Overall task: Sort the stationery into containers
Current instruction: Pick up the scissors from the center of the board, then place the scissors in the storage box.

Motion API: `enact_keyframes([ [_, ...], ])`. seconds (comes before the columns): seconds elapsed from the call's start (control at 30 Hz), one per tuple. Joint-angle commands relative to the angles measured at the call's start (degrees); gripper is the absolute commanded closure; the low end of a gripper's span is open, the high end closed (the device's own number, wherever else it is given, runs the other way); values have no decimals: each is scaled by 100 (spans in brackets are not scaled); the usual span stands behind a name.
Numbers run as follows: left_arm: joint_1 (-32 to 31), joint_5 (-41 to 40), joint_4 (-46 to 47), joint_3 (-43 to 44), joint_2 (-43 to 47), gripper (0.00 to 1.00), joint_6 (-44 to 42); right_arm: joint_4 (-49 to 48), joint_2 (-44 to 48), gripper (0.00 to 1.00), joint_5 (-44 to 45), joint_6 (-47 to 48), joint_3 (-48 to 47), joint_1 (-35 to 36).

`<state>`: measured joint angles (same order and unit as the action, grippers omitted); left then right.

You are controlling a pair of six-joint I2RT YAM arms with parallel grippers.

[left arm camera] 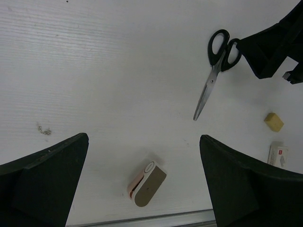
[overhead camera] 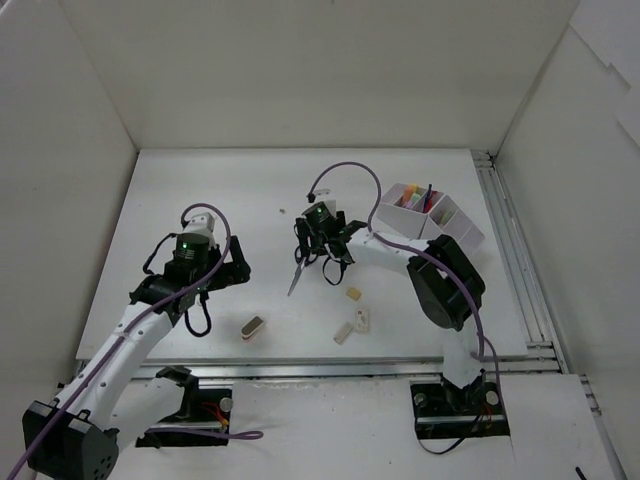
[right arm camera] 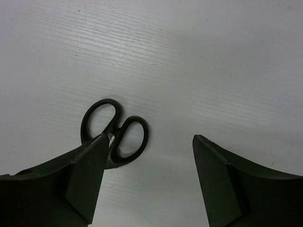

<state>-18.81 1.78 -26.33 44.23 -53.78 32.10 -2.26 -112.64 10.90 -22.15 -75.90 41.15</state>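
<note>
Since the scissors [overhead camera: 296,276] lie flat mid-table, well apart from the white tray [overhead camera: 457,228] at the far right, I judge this to be the pickup step, with only some markers [overhead camera: 409,201] in the tray so far. Top view: my right gripper [overhead camera: 325,248] sits over the handle end, blades pointing toward the near edge. My left gripper [overhead camera: 218,293] hangs off to the left near a small block [overhead camera: 252,327], and loose erasers [overhead camera: 353,294] lie right of it. Left wrist view: the fingers [left arm camera: 45,182] are spread wide and hold nothing, with only bare table [left arm camera: 118,71] and the block between them. The scissors are at upper right, and the other arm's dark body is at the handles. Right wrist view: the jaws stand well apart and grip nothing. Both handle rings [right arm camera: 113,135] sit off-centre, right at the finger [right arm camera: 71,184] on the view's left and partly hidden by it. I can't tell if they touch. Risks as I see them: with the handles so far to one side, closing could shove the scissors sideways or pinch one ring only. A flat thin thing on a hard table could slip out. If lifted by the handles, the long blades could swing and catch a thin tray wall, shifting the tray.
</note>
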Motion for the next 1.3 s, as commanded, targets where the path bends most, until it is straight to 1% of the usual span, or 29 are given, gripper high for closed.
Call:
enact_keyframes([
  [0.0,-79,-389,-30,218,96,1,69,138,-152,33,835,-298,-443,43],
  [0.03,-79,-441,-65,209,113,1,51,156,-266,36,861,-333,-504,34],
  [0.07,-79,-451,-66,209,113,1,34,173,-302,40,853,-342,-522,51],
  [0.13,-79,-486,-92,200,148,1,16,191,-373,47,905,-386,-531,69],
  [0.17,-79,-494,-101,200,148,1,-2,191,-381,53,906,-378,-540,86],
  [0.27,-79,-503,-66,209,131,0,-45,191,-460,63,906,-369,-566,104],
  [0.4,-79,-512,-48,226,17,0,-72,191,-653,63,836,-378,-680,130],
  [0.47,-79,-547,-39,218,-27,1,-72,349,-715,62,695,-360,-751,130],
  [0.53,-79,-565,-39,235,-62,1,-72,358,-803,65,642,-377,-804,148],
  [0.57,-79,-556,-48,235,-89,0,-72,358,-803,77,651,-404,-804,148],
  [0.63,-79,-539,-39,271,-98,0,-98,358,-786,88,712,-439,-742,139],
  [0.67,-79,-547,-39,279,-106,0,-98,349,-760,98,756,-430,-734,131],
  [0.7,-79,-530,-39,279,-98,1,-107,341,-664,100,791,-387,-699,139],
  [0.77,-79,-538,-39,288,-98,0,-107,349,-523,100,879,-325,-663,148],
  [0.87,-79,-503,-31,271,-133,0,-107,262,12,100,1063,-62,-471,140],
  [0.9,-79,-486,-39,279,-150,1,-98,96,379,100,1168,17,-287,157],
  [0.97,-79,-416,-30,271,-185,1,-116,-228,812,100,1616,167,-40,139],
  [1.0,-79,-398,-30,288,-203,0,-107,-344,1249,100,1765,307,83,105],
  [1.07,-79,-363,-13,297,-229,1,-116,-494,1708,100,2222,448,452,0],
  [1.1,-131,-354,-13,306,-230,0,-116,-503,2145,100,2337,475,618,-184],
  [1.2,-132,-319,75,314,-221,1,-107,-521,2867,100,2943,606,926,-544],
  [1.23,-132,-327,92,323,-221,1,-107,-521,3036,100,3423,676,980,-651],
  [1.27,-132,-328,101,332,-247,0,-98,-538,3168,100,3654,764,1033,-756],
])
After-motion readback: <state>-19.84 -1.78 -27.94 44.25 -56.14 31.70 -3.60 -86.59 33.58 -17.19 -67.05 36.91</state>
